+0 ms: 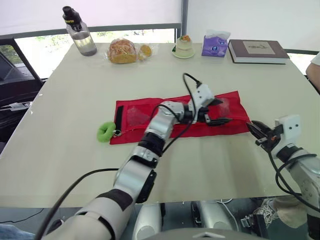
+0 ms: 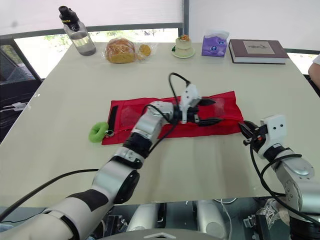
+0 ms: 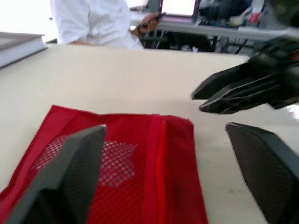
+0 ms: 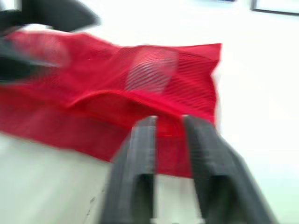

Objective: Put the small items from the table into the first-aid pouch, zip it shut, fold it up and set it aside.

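The red first-aid pouch [image 1: 140,117] lies flat and opened out in the middle of the table, its mesh pockets facing up. A green ring [image 1: 106,131] rests at its left end, beside a black strip [image 1: 119,117]. My left gripper [image 1: 225,111] hovers open over the pouch's right half, with nothing between the fingers [image 3: 74,172]. My right gripper [image 1: 255,131] sits just off the pouch's right edge, low over the table. It points at the pouch [image 4: 154,79], with its fingers [image 4: 145,154] close together and holding nothing.
Along the far edge stand a water bottle [image 1: 80,32], bagged bread [image 1: 122,50], a small cake on a plate [image 1: 183,47], a purple tissue pack [image 1: 215,44] and a book [image 1: 257,50]. A person in white [image 3: 93,23] sits beyond the table's right side.
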`<control>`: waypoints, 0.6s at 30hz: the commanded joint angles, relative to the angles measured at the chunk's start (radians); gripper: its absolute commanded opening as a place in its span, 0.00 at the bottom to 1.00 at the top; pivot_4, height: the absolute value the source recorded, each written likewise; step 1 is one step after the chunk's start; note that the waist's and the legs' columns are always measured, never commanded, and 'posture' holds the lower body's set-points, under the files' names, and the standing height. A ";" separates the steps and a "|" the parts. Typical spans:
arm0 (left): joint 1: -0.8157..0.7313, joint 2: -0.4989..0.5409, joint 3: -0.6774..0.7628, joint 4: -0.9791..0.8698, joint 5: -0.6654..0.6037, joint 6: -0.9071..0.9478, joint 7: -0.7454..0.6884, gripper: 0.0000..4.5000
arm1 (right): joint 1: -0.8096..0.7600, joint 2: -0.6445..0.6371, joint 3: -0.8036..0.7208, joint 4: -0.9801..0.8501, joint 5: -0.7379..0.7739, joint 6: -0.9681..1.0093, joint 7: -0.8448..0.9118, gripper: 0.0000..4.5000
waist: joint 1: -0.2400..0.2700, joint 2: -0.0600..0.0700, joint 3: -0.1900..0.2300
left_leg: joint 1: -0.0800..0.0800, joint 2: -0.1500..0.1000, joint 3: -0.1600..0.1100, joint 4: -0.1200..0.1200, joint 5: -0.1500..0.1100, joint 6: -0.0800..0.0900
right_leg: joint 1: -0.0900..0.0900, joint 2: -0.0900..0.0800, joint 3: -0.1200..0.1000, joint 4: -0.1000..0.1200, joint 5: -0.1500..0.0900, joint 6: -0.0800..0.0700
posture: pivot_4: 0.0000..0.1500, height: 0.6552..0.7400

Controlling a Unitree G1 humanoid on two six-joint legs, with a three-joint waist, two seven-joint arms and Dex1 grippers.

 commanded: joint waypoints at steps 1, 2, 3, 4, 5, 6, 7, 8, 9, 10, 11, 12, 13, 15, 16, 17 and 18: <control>0.065 0.121 0.059 -0.250 -0.136 0.155 -0.082 1.00 | -0.041 0.007 -0.027 0.066 0.027 0.004 -0.013 0.63 | 0.003 0.000 0.000 | 0.000 0.000 0.000 0.000 0.000 0.000 | 0.000 0.000 -0.001 0.000 0.000 0.000 | 1.00 1.00; 0.095 0.172 0.072 -0.304 -0.164 0.191 -0.101 1.00 | -0.055 0.014 -0.026 0.099 0.032 0.009 -0.018 0.74 | 0.006 0.001 0.000 | 0.000 0.000 0.000 0.000 0.000 0.000 | 0.000 0.000 -0.001 0.000 0.000 0.000 | 1.00 1.00; 0.123 0.218 0.086 -0.349 -0.189 0.216 -0.119 1.00 | -0.066 0.019 -0.022 0.127 0.036 0.019 -0.022 0.86 | 0.007 0.001 0.000 | 0.000 0.000 0.000 0.000 0.000 0.000 | 0.000 -0.001 -0.001 0.000 0.000 0.000 | 1.00 1.00; 0.149 0.258 0.103 -0.388 -0.217 0.238 -0.134 1.00 | -0.074 0.019 -0.013 0.152 0.034 0.019 -0.017 0.95 | 0.008 0.001 0.000 | 0.000 0.000 0.000 0.000 0.000 0.000 | 0.000 -0.001 -0.001 0.000 0.000 -0.001 | 1.00 1.00; 0.174 0.290 0.122 -0.419 -0.245 0.260 -0.146 1.00 | -0.082 0.018 -0.006 0.174 0.033 0.018 -0.010 0.98 | 0.009 0.001 0.000 | -0.001 0.000 0.000 0.000 0.000 0.000 | 0.000 -0.002 -0.001 0.000 0.000 0.000 | 1.00 1.00; 0.203 0.327 0.147 -0.446 -0.276 0.279 -0.161 1.00 | -0.093 0.023 -0.004 0.195 0.042 0.033 -0.012 0.98 | 0.010 0.001 0.000 | -0.001 0.000 0.000 0.000 0.000 0.000 | 0.000 -0.003 -0.001 -0.001 0.000 0.000 | 1.00 1.00; 0.245 0.387 0.183 -0.471 -0.303 0.292 -0.187 1.00 | -0.106 0.028 0.008 0.214 0.044 0.043 -0.012 0.98 | 0.008 0.001 0.000 | -0.001 0.000 0.000 0.000 0.000 0.000 | 0.000 -0.004 -0.001 -0.001 0.000 0.000 | 1.00 1.00; 0.274 0.428 0.203 -0.491 -0.323 0.301 -0.200 1.00 | -0.115 0.029 0.013 0.231 0.046 0.049 -0.011 0.98 | 0.006 0.001 0.000 | -0.001 0.000 0.000 0.000 0.000 0.000 | 0.000 -0.004 0.000 -0.001 0.000 0.000 | 1.00 1.00; 0.298 0.464 0.220 -0.512 -0.341 0.308 -0.206 1.00 | -0.121 0.026 0.020 0.243 0.047 0.055 -0.002 0.98 | 0.006 0.001 0.000 | 0.000 0.000 0.000 0.000 0.000 0.000 | 0.000 -0.004 0.000 -0.001 0.000 0.000 | 1.00 1.00; 0.323 0.506 0.261 -0.541 -0.376 0.331 -0.211 1.00 | -0.124 0.028 0.026 0.248 0.060 0.069 0.009 0.98 | 0.008 0.001 0.000 | 0.000 0.000 0.000 0.000 0.000 0.000 | 0.000 -0.005 0.000 -0.001 0.000 -0.001 | 1.00 1.00; 0.347 0.542 0.300 -0.570 -0.408 0.351 -0.212 1.00 | -0.125 0.026 0.029 0.253 0.072 0.079 0.025 0.98 | 0.008 0.001 0.000 | -0.001 0.000 0.000 0.000 0.000 0.000 | 0.000 -0.005 -0.002 -0.001 0.000 -0.001 | 1.00 1.00; 0.370 0.575 0.335 -0.597 -0.437 0.367 -0.213 1.00 | -0.124 0.025 0.031 0.256 0.077 0.088 0.032 0.90 | 0.009 0.001 0.000 | -0.001 0.001 0.000 0.001 0.000 0.000 | 0.000 -0.005 -0.002 -0.001 0.000 0.000 | 1.00 1.00; 0.392 0.604 0.369 -0.622 -0.460 0.379 -0.210 1.00 | -0.125 0.024 0.031 0.262 0.072 0.081 0.030 0.86 | 0.009 0.001 0.000 | -0.001 0.001 0.000 0.001 0.000 0.000 | 0.000 -0.005 -0.002 -0.001 0.000 0.000 | 1.00 1.00; 0.430 0.645 0.410 -0.664 -0.495 0.399 -0.199 1.00 | -0.125 0.016 0.027 0.278 0.052 0.065 0.021 0.71 | 0.007 0.001 0.000 | -0.001 0.002 0.000 0.000 0.000 0.000 | 0.000 -0.005 -0.002 -0.001 -0.001 0.000 | 1.00 1.00; 0.453 0.667 0.424 -0.683 -0.503 0.401 -0.199 1.00 | -0.123 0.009 0.026 0.285 0.037 0.050 0.015 0.59 | 0.009 0.001 0.000 | 0.000 0.002 0.000 0.000 0.000 0.000 | 0.000 -0.005 -0.002 -0.001 -0.001 0.000 | 1.00 1.00; 0.468 0.681 0.431 -0.698 -0.506 0.397 -0.195 1.00 | -0.120 0.003 0.020 0.291 0.029 0.041 0.010 0.48 | 0.010 0.001 0.000 | 0.000 0.001 0.000 0.000 0.000 0.000 | 0.000 -0.005 -0.002 -0.001 -0.002 0.001 | 1.00 1.00; 0.478 0.689 0.437 -0.709 -0.513 0.397 -0.186 1.00 | -0.115 -0.004 0.013 0.295 0.022 0.033 0.006 0.36 | 0.011 0.001 0.000 | 0.000 0.001 0.000 0.000 0.000 0.000 | 0.000 -0.005 -0.002 -0.001 -0.003 0.000 | 1.00 1.00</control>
